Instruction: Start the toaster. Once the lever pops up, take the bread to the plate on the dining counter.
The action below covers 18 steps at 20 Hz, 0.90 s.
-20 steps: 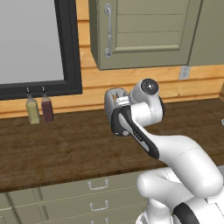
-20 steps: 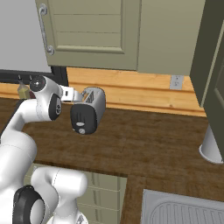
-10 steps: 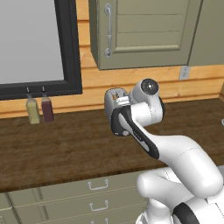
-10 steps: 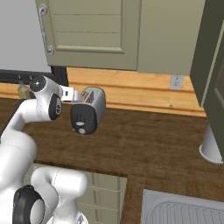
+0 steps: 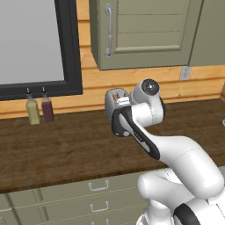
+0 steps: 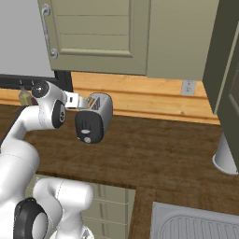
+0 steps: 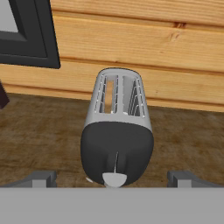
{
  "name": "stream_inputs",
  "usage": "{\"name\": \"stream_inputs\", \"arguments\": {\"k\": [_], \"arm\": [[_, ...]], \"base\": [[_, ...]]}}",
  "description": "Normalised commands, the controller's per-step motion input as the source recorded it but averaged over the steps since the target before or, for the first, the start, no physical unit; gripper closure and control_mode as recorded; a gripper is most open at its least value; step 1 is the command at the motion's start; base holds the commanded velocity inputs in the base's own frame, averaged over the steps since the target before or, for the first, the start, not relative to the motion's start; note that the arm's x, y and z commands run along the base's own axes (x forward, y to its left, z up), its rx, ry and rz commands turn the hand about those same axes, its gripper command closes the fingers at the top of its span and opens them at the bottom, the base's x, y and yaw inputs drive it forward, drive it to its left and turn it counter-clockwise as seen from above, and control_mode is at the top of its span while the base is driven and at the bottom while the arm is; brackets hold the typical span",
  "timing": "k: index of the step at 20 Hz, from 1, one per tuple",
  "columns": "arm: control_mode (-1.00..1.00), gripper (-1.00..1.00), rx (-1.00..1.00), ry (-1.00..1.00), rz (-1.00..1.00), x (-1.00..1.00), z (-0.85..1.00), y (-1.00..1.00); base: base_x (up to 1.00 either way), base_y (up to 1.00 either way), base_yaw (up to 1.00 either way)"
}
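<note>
The white arm rises from its base, bends at a dark-jointed elbow and reaches forward, with the wrist turned so the hand points away from the base and roughly level. The gripper (image 7: pixel 113 178) is spread wide: in the hand view its two dark fingertips (image 7: pixel 41 178) sit far apart near the bottom corners. In the base views the rounded wrist joint hides most of the hand, so the fingers cannot be made out there.
</note>
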Motion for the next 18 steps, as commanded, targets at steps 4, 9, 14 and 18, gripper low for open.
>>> {"name": "stream_inputs", "arguments": {"k": [4,9,14,18], "arm": [[-1.00,-1.00,0.00,0.00,0.00,0.00,0.00,0.00],[-1.00,-1.00,0.00,0.00,0.00,0.00,0.00,0.00],[-1.00,-1.00,0.00,0.00,0.00,0.00,0.00,0.00],[-1.00,-1.00,0.00,0.00,0.00,0.00,0.00,0.00]], "base": [[0.00,0.00,0.00],[0.00,0.00,0.00],[0.00,0.00,0.00],[0.00,0.00,0.00]]}}
